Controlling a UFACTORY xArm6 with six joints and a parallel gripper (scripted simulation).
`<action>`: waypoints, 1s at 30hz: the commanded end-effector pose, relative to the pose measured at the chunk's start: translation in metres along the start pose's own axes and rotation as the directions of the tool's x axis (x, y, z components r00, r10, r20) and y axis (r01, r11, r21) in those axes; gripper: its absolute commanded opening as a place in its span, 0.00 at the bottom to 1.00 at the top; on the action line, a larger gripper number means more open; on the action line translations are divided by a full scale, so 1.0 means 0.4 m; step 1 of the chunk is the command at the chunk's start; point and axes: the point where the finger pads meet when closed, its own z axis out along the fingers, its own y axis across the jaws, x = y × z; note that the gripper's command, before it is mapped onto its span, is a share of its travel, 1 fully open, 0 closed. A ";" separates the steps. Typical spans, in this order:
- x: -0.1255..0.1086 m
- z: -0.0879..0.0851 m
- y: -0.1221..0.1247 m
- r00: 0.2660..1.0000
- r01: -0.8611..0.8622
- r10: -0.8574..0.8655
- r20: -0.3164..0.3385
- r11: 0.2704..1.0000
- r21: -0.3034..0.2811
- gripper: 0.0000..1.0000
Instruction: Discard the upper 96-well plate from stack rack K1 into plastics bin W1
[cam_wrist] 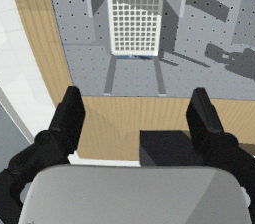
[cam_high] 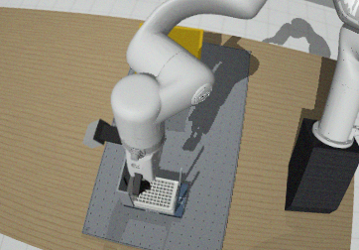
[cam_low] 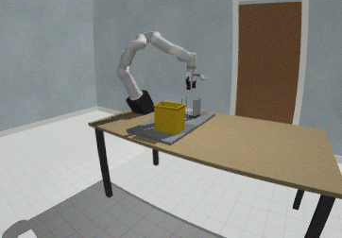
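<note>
The gripper [cam_wrist: 137,118] hangs fully spread and empty, above the upper plate [cam_high: 157,194], which rests on rack K1 [cam_high: 181,179] by the wooden tabletop's [cam_high: 55,111] near edge. Yellow bin W1 [cam_low: 169,116] stands on the grey mat [cam_high: 228,126]; grey-blue walls, brown door [cam_low: 269,59].

A brown door [cam_low: 269,59] stands behind the wooden table [cam_low: 265,145] bearing a grey mat [cam_high: 228,126].

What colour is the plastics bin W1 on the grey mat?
Yellow. The open-topped plastics bin shows best in the exterior view; the top view mostly hides it behind the arm.
</note>
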 end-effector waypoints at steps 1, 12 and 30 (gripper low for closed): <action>0.004 0.008 -0.002 1.000 -0.001 0.001 -0.005 1.000 0.004 1.00; 0.004 0.054 -0.002 1.000 -0.001 0.001 -0.005 1.000 0.003 1.00; 0.004 0.120 -0.002 1.000 -0.001 0.001 -0.005 1.000 0.003 1.00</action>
